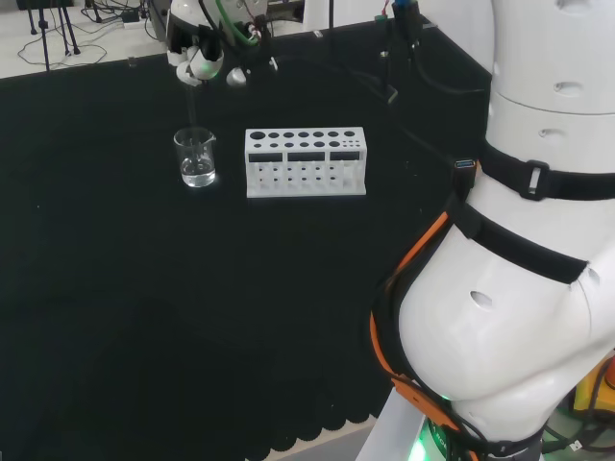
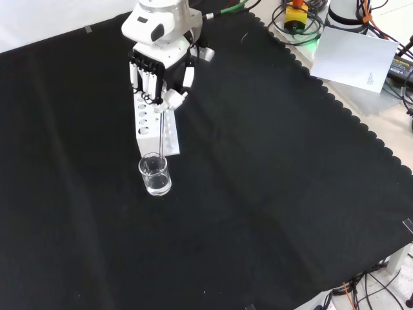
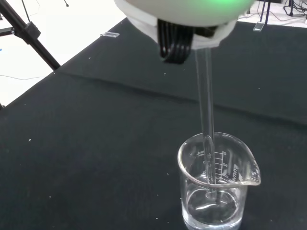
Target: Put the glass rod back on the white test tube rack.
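Observation:
The hand (image 2: 157, 79) hangs above a small glass beaker (image 2: 155, 175) and is shut on a clear glass rod (image 2: 159, 129) that stands upright. In the wrist view the glass rod (image 3: 206, 120) runs from the hand down into the beaker (image 3: 218, 184), its tip in a little clear liquid at the bottom. The white test tube rack (image 1: 306, 161) stands just right of the beaker (image 1: 197, 157) in the head view, with the hand (image 1: 199, 60) above the beaker. In the front view the rack (image 2: 155, 126) lies directly behind the beaker, under the hand.
The arm's big white links (image 1: 524, 250) stand at the right of the head view. Cables and gear (image 2: 303, 19) lie beyond the cloth's scalloped edge at the front view's top right, beside a sheet of paper (image 2: 352, 58).

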